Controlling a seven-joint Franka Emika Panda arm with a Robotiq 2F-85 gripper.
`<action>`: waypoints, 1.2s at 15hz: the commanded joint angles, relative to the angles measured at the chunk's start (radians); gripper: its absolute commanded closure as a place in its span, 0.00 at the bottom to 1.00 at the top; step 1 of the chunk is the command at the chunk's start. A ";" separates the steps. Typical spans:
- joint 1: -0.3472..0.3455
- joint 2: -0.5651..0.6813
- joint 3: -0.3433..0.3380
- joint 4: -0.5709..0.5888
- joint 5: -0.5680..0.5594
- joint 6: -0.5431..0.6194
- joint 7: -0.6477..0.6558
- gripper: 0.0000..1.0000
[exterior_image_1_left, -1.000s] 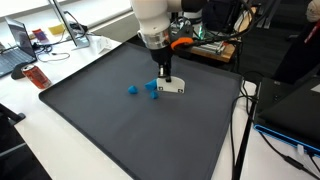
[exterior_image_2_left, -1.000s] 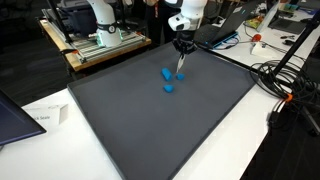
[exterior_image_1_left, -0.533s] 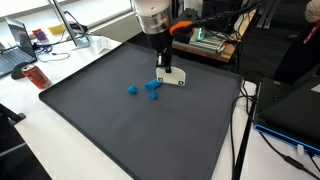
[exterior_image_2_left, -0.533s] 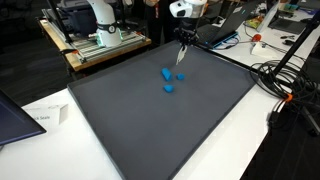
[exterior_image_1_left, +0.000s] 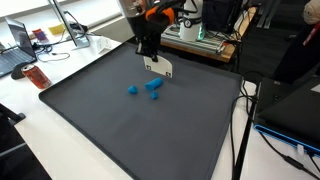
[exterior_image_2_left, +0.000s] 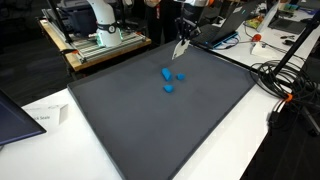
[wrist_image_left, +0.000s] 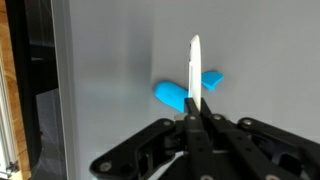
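White flat piece, clamped by one edge in my tightly closed tool, may pivot loose and fall onto the blue blocks below.

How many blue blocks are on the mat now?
3. One small blue block lies on the dark grey mat; the other two blue blocks lie beside it, nearer the claw gripping a white flat plate. None looks hidden.

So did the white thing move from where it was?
Yes. The white piece, pinched in the shut gripper, has gone up off the grey mat. It now hangs in the air, higher than the blue blocks it lay beside.
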 joint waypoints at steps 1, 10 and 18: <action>-0.019 0.060 -0.016 0.125 -0.039 -0.118 0.077 0.99; -0.013 0.247 -0.063 0.327 -0.160 -0.222 0.245 0.99; -0.011 0.320 -0.068 0.399 -0.177 -0.209 0.260 0.99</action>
